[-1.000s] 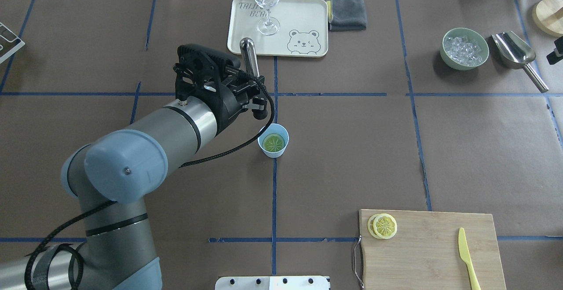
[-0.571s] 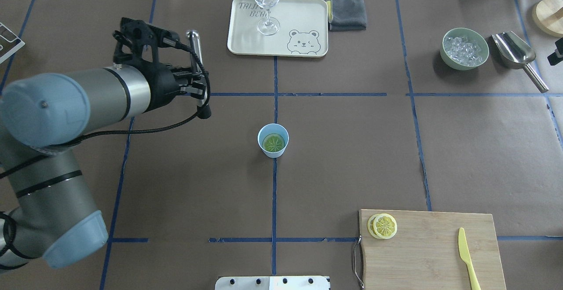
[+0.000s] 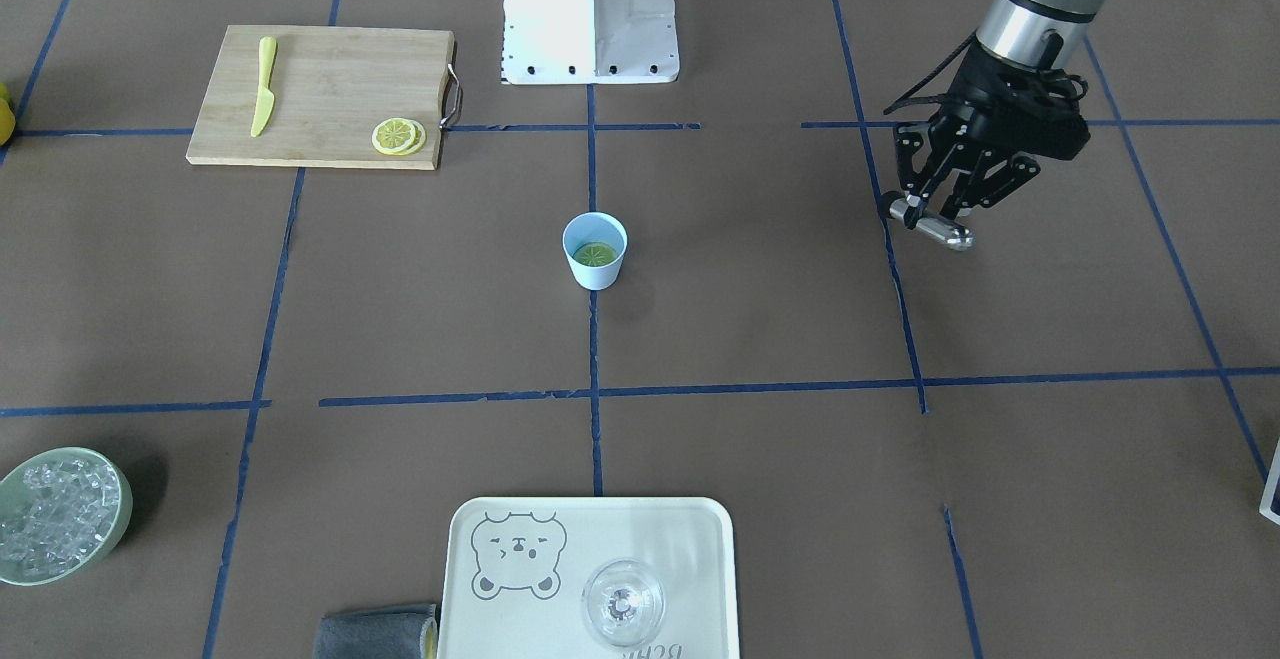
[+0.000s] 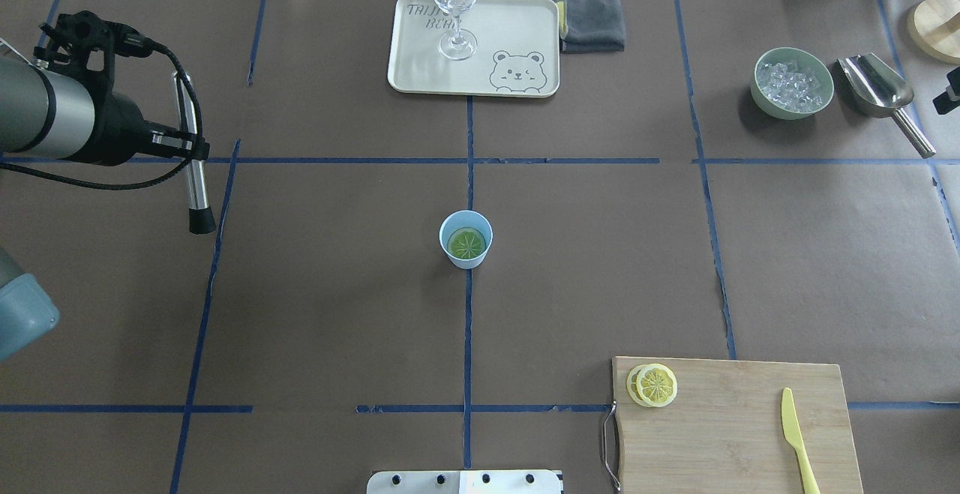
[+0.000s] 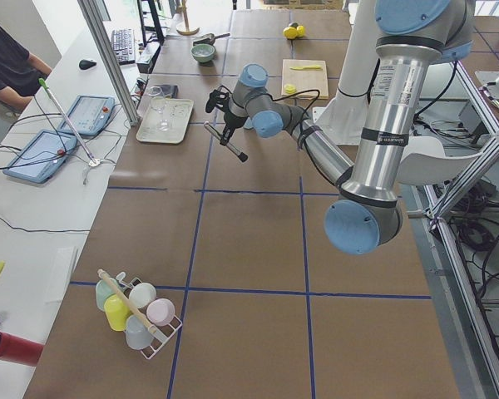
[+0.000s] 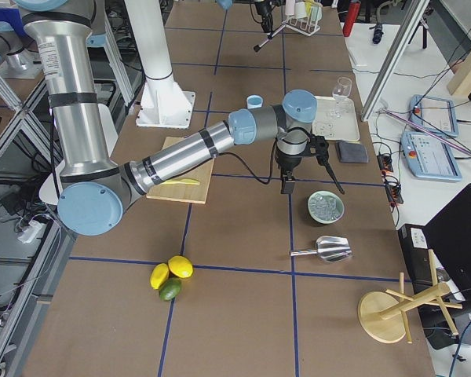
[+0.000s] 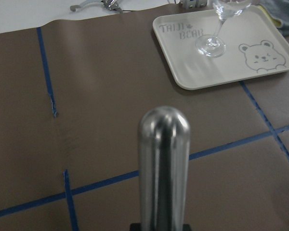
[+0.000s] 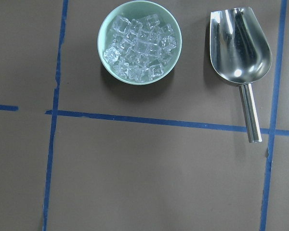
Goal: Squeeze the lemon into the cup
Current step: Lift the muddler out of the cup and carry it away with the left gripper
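At the middle of the table, the cup [image 4: 459, 259] is seen standing upright, with the lemon [image 4: 466, 242] lying flat inside it, face up. In the overhead view the cup is placed between three and four o'clock from the left gripper [image 4: 186, 148], well apart from it. That gripper is closed around a steel muddler [image 4: 196, 187], gripped about midway along its shaft. The muddler's long axis is laid close to the twelve-to-six line, with the rounded steel end toward twelve and the black tip toward six. The black tip is pointed away from the cup's mouth, not at it.

The left gripper is judged the nearer of the two to the cup. To press the slice, the black tip would need to be carried toward three to four o'clock, then turned down over the mouth.

The right gripper [image 6: 286, 185] is held far off, above a green bowl of ice [image 8: 102, 33] and a metal scoop [image 8: 240, 45]. Its fingers are parted wide. Spare slices [image 4: 652, 385] are left on the board at four o'clock from the cup.
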